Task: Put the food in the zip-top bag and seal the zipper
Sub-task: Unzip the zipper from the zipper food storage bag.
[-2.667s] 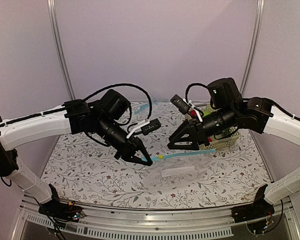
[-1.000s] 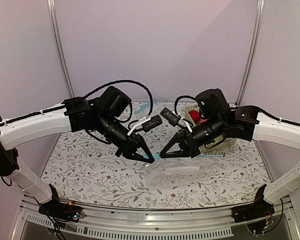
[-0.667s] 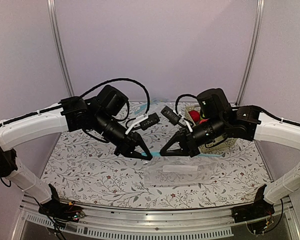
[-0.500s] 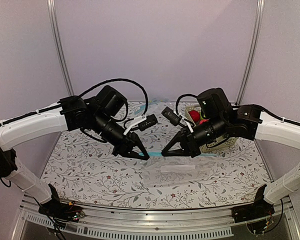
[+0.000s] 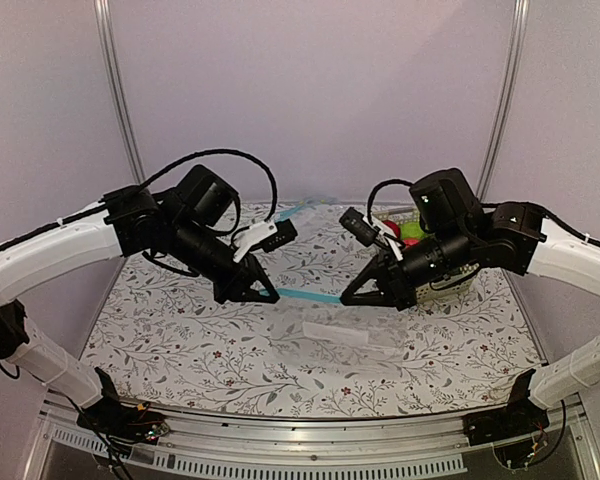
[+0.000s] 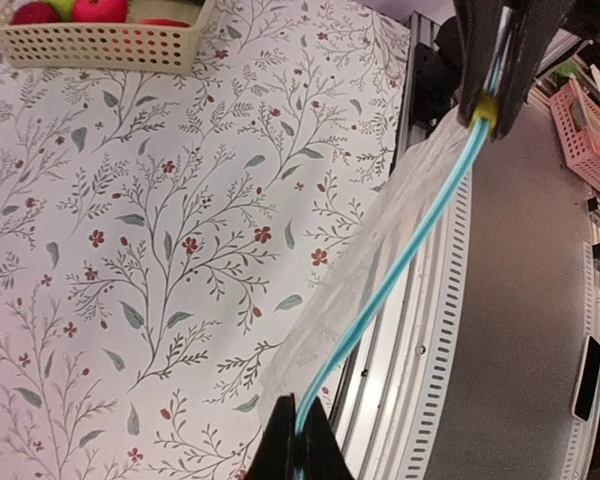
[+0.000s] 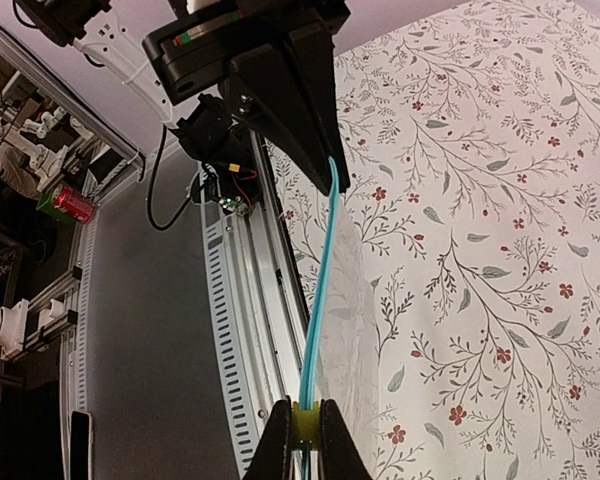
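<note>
The zip-top bag (image 5: 335,336) hangs clear and flat above the floral table, held by its light blue zipper (image 5: 308,296). My left gripper (image 5: 273,294) is shut on the zipper's left end. In the left wrist view the left gripper (image 6: 298,440) pinches the zipper (image 6: 400,260) edge-on. My right gripper (image 7: 302,440) is shut on the small yellow slider (image 7: 302,425) on the zipper (image 7: 320,290); from above the right gripper (image 5: 344,299) is at the strip's right end. Red food (image 6: 100,8) lies in the basket (image 6: 100,45).
The cream slotted basket (image 5: 462,282) stands at the back right behind my right arm, with red and green pieces (image 5: 412,228) in it. The table's near metal rail (image 7: 250,300) runs just below the bag. A white label (image 5: 336,335) shows through the bag.
The two grippers have drawn apart, the left going left and back, the right going right. More of the blue zipper now shows stretched between them, and the bag has shifted left.
</note>
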Controlling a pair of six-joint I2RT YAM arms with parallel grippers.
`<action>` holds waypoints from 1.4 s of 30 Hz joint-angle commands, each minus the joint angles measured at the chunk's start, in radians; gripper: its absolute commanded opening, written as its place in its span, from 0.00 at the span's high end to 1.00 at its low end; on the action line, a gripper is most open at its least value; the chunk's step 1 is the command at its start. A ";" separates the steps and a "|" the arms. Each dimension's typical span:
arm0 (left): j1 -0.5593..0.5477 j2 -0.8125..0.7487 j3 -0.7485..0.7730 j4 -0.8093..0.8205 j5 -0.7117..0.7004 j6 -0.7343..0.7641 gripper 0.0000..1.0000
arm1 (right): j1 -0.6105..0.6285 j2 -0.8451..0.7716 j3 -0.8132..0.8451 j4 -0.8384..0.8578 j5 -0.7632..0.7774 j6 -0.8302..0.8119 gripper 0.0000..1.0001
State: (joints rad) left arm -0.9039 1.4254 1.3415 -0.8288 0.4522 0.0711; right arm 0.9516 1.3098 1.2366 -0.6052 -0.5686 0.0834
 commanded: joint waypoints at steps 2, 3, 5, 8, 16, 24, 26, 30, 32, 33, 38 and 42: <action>0.054 -0.032 -0.029 -0.088 -0.176 0.020 1.00 | -0.021 -0.064 0.024 -0.141 0.048 -0.023 1.00; 0.059 -0.036 -0.032 -0.089 -0.184 0.023 1.00 | -0.024 -0.070 0.022 -0.148 0.056 -0.025 1.00; 0.066 -0.049 -0.036 -0.088 -0.204 0.029 1.00 | -0.028 -0.087 0.017 -0.162 0.071 -0.024 1.00; 0.077 -0.060 -0.039 -0.089 -0.229 0.043 1.00 | -0.033 -0.105 0.012 -0.178 0.085 -0.017 1.00; 0.086 -0.072 -0.042 -0.104 -0.316 0.077 1.00 | -0.034 -0.145 -0.011 -0.218 0.112 0.005 1.00; 0.086 -0.070 -0.039 -0.092 -0.334 0.092 1.00 | -0.035 -0.168 -0.014 -0.241 0.128 0.021 1.00; 0.077 -0.069 -0.040 -0.084 -0.324 0.112 1.00 | -0.035 -0.169 -0.009 -0.240 0.126 0.024 0.92; -0.050 -0.060 -0.055 -0.037 -0.402 0.194 1.00 | -0.035 -0.165 -0.003 -0.199 0.123 0.053 0.49; -0.110 -0.046 -0.051 -0.011 -0.447 0.223 1.00 | -0.033 -0.162 -0.004 -0.178 0.151 0.071 0.41; -0.127 -0.036 -0.046 -0.005 -0.448 0.231 1.00 | -0.033 -0.158 -0.011 -0.166 0.168 0.074 0.39; -0.169 0.017 -0.029 0.022 -0.448 0.254 1.00 | -0.002 -0.159 -0.079 -0.037 0.297 0.125 0.35; -0.183 0.051 -0.033 0.048 -0.448 0.263 1.00 | 0.024 -0.152 -0.143 0.060 0.320 0.142 0.36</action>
State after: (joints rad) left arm -1.0698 1.4418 1.3018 -0.8204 0.0250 0.3042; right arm 0.9470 1.1568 1.1473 -0.6609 -0.3149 0.1883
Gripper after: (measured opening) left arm 0.007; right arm 0.645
